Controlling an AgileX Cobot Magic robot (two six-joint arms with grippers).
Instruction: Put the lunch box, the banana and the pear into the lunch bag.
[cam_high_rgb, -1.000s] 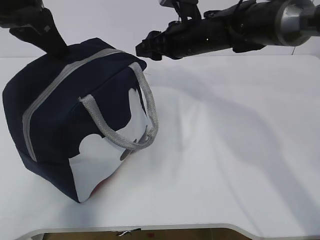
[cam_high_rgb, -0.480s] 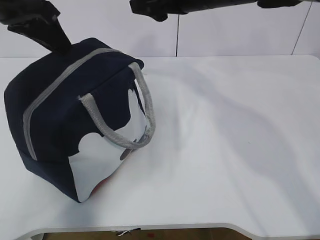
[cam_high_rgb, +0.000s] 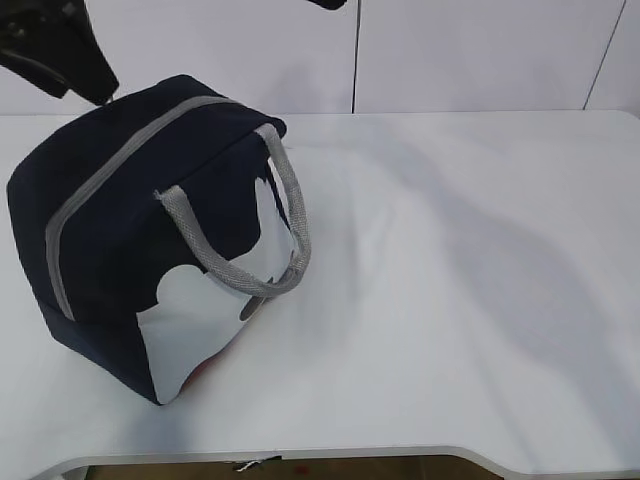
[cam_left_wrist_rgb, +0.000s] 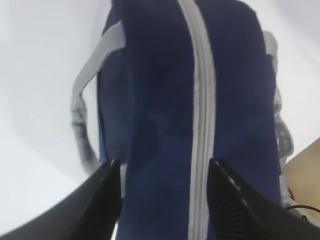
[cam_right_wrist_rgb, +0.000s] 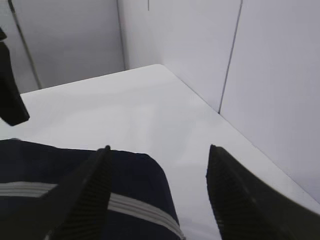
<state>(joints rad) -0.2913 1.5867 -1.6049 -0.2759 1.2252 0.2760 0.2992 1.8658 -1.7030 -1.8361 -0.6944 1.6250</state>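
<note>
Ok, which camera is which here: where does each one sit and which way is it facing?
Exterior: front of the table, angled down at the zipped lunch bag; left gripper at top left.
Left wrist: above the bag, looking down along its zipper; both open fingers show.
Right wrist: high above the bag's end, facing the table's far corner and wall panels; open right gripper in the foreground.
Shared: all three see the bag.
</note>
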